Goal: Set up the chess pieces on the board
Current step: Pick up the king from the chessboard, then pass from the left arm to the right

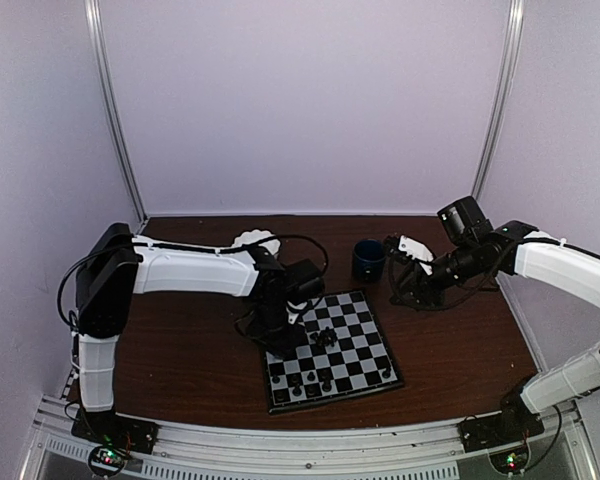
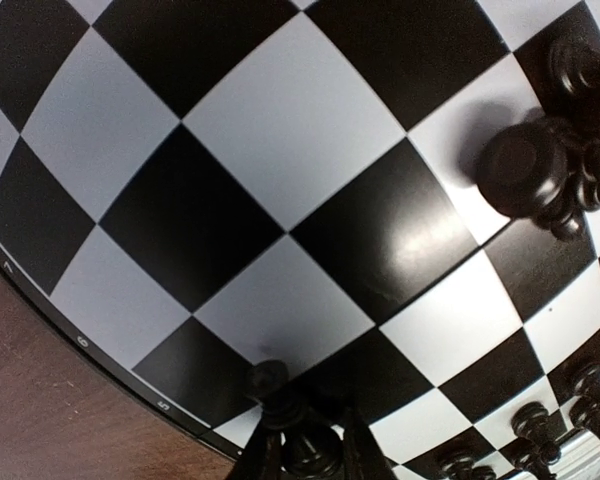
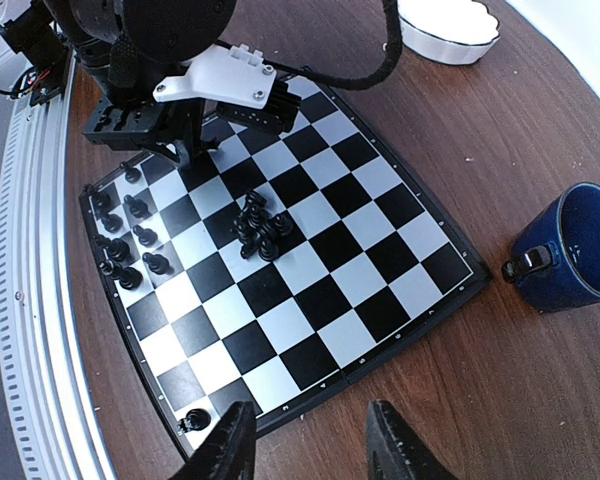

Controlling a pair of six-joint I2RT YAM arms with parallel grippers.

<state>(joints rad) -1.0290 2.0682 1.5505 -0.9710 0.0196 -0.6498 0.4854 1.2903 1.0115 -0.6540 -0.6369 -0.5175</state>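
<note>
- Board (image 1: 365, 340) lies between the two arms in the top view, with the white bowl (image 1: 255, 242) behind its left corner and the blue mug (image 1: 368, 259) behind its right one. We see the left gripper (image 1: 278, 335) low over the left edge of the checks and the right gripper (image 1: 405, 270) hanging off to the side, near the mug. A loose cluster of chess pieces (image 1: 325, 338) sits mid-board, and a few more stand along the near edge.
- Left wrist view: the fingers (image 2: 365, 455) stand narrow at the bottom of the picture, closed about a single black piece (image 2: 305, 440) over a square at the rim. The cluster shows at upper right, well apart from it.
- Right wrist view: these fingers (image 3: 390, 440) stand wide with nothing between them, above the table just off the edge. From here we see set pieces (image 3: 130, 240) standing at the end under the left gripper, and one lone piece (image 3: 195, 420) at the corner nearest this camera.
- We judge the step in hand to be the handling of that one gripped piece at the rim, to stand it on its home square. Some of the job seems left, since the cluster is unsorted.
- The next move calls for seating the piece upright and letting go without tipping it or its neighbours. After that comes a careful reach into the cluster, where the pieces touch.
</note>
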